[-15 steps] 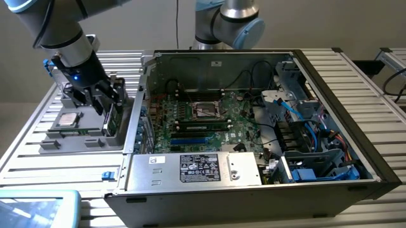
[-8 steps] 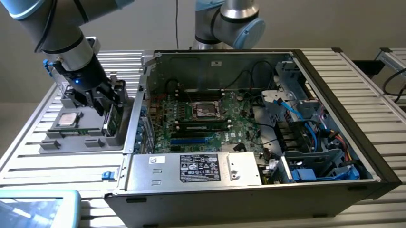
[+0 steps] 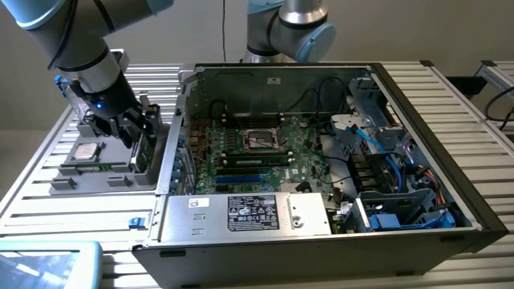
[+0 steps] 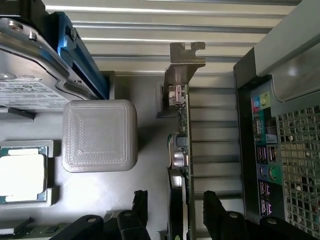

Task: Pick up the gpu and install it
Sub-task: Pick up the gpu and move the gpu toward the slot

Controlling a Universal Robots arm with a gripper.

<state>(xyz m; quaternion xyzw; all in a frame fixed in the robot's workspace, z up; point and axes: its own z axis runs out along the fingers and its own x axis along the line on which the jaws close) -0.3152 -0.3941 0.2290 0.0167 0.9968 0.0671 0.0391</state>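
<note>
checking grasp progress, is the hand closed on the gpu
No, the wrist view shows the hand open, its fingers either side of the gpu with gaps showing.

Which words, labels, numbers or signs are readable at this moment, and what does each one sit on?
Nothing reads clearly enough to quote.
On the power supply, black label: print too small.
Beside it, white sticker: too small.
On the hard drive, white label: blurred lines.
On the processor lid: glare, nothing legible.
</note>
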